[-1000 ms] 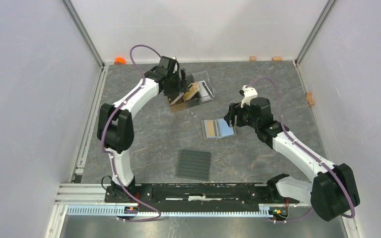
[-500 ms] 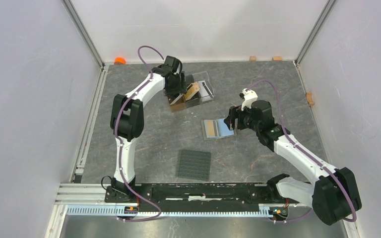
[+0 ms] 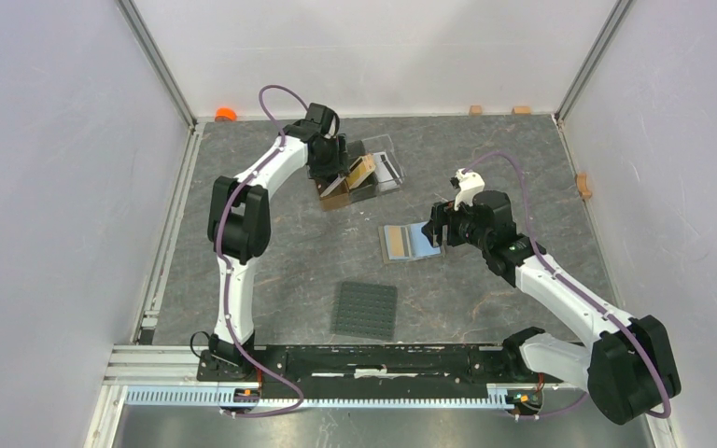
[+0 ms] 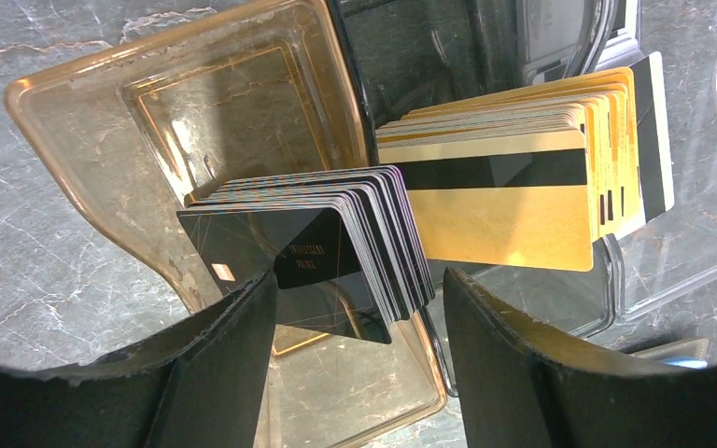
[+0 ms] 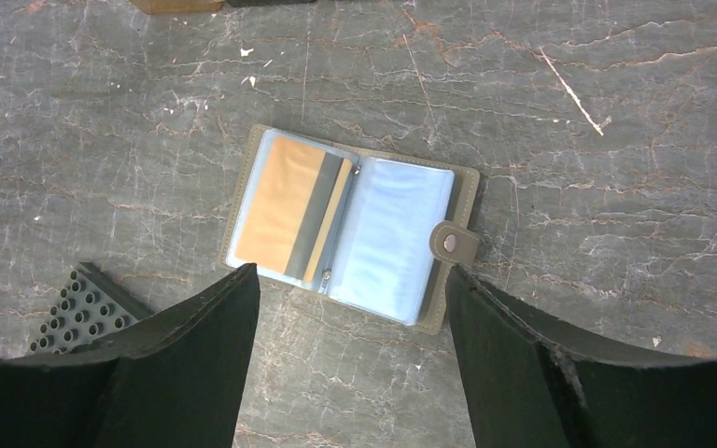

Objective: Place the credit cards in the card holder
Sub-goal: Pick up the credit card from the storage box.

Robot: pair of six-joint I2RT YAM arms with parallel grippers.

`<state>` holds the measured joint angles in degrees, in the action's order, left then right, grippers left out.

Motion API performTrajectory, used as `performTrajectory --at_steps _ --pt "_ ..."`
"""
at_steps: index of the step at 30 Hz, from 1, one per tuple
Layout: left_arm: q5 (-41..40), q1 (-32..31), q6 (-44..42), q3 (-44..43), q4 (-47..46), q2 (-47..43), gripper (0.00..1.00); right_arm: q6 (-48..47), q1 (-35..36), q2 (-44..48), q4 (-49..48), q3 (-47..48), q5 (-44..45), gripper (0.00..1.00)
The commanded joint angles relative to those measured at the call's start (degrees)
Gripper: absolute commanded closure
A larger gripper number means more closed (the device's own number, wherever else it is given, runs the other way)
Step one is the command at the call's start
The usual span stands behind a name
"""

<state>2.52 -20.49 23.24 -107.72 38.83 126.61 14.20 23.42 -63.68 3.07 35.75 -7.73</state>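
The counter (image 3: 280, 243) is a grey slab with pale marble-like veins, walled by plain white panels.

The left arm (image 3: 229, 224) rises from its base, bends at the elbow and reaches far forward, its wrist pitched down over the stand. The right arm (image 3: 560, 294) stretches low and diagonally inward, with its wrist tipped toward the middle of the counter.

A dark grey square mat (image 3: 366, 311) covered in rows of small studs lies near the arm bases. The stand (image 4: 84, 121) at the far side is glossy moulded plastic with rounded corners, one compartment amber-tinted and the next one smoky grey.

The card holder (image 5: 350, 238) lies open and flat at mid-counter, well apart from the stand. It is an olive-taupe cover with a stitched-looking border framing two shiny bluish clear pockets. The right claw (image 5: 350, 271) hangs directly above it with its fingers spread wide, gripping nothing.

In the amber compartment a fanned stack of black cards (image 4: 317, 252) stands on edge. Beside it a stack of gold cards (image 4: 513, 187) leans, each one crossed by a black stripe. The left claw (image 4: 357, 275) is spread apart around the black stack's near corner. Whether the pads touch it cannot be told.

One gold-orange card (image 5: 289, 210) with a dark stripe sits in the holder's left pocket. A small snap tab (image 5: 453, 245) juts from the right edge.
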Motion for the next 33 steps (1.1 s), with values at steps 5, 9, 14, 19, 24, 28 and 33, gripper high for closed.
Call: performTrajectory --at_steps 5,9,14,19,24,28,33 --pt "5.5 -0.6 -1.7 1.1 -5.5 -2.8 0.32 0.1 0.0 1.6 -1.5 0.0 -0.6 0.23" --pt "6.8 -0.8 -1.6 1.3 -6.1 -3.4 0.34 0.0 0.0 1.5 -1.6 -0.1 -0.8 0.23" --pt "6.4 -1.1 -2.1 1.4 -6.1 -3.7 0.36 0.0 0.0 1.5 -1.5 -0.1 -1.3 0.23" --pt "5.7 -1.1 -2.6 1.5 -6.0 -4.2 0.4 0.1 0.0 1.3 -1.5 0.0 -1.4 0.23" --pt "4.5 -1.2 -3.1 1.9 -6.0 -4.9 0.49 0.1 0.1 1.3 -1.4 0.0 -1.6 0.23" --pt "3.6 -1.2 -3.7 2.1 -5.7 -5.5 0.58 0.1 0.0 1.1 -1.6 0.1 -2.0 0.23" --pt "2.1 -1.2 -3.7 2.4 -5.0 -6.9 0.64 0.2 0.0 1.1 -1.5 0.4 -2.5 0.23"
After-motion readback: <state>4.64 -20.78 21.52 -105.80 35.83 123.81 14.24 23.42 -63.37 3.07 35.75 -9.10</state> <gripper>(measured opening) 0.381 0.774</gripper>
